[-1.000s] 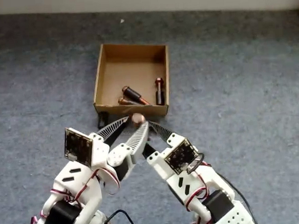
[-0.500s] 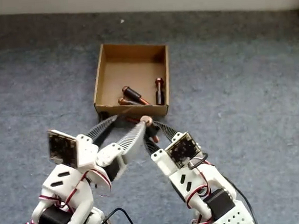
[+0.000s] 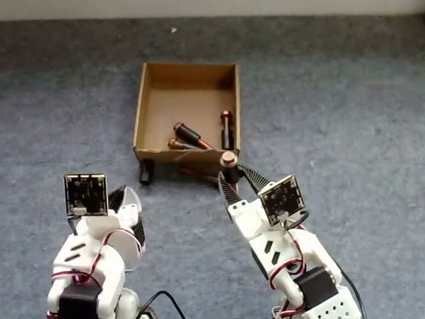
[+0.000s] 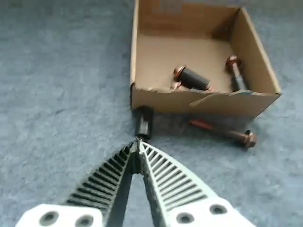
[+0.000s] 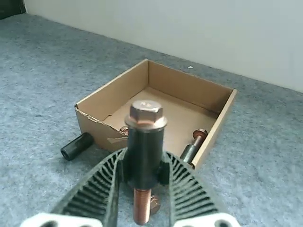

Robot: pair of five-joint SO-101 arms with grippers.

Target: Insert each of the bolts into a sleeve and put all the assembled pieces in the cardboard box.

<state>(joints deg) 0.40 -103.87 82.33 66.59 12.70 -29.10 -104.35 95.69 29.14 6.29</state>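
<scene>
My right gripper (image 5: 143, 172) is shut on a black sleeve with a copper bolt (image 5: 144, 142) standing upright through it, head on top. In the high view this assembled piece (image 3: 229, 169) hangs just in front of the cardboard box (image 3: 189, 156). My left gripper (image 4: 138, 147) is shut with nothing in it, a short way back from a loose black sleeve (image 4: 143, 122) lying outside the box's front wall (image 4: 199, 101). A loose bolt (image 4: 225, 133) lies along that wall. Three assembled pieces (image 3: 189, 135) rest inside the box.
Grey carpet surrounds the box on all sides. The loose sleeve (image 3: 146, 171) and loose bolt (image 3: 197, 174) lie between the box and the two arms. A pale wall runs along the far edge.
The left gripper has drawn back from the piece toward its base and shut. The right gripper keeps the bolt and sleeve alone and has shifted slightly right.
</scene>
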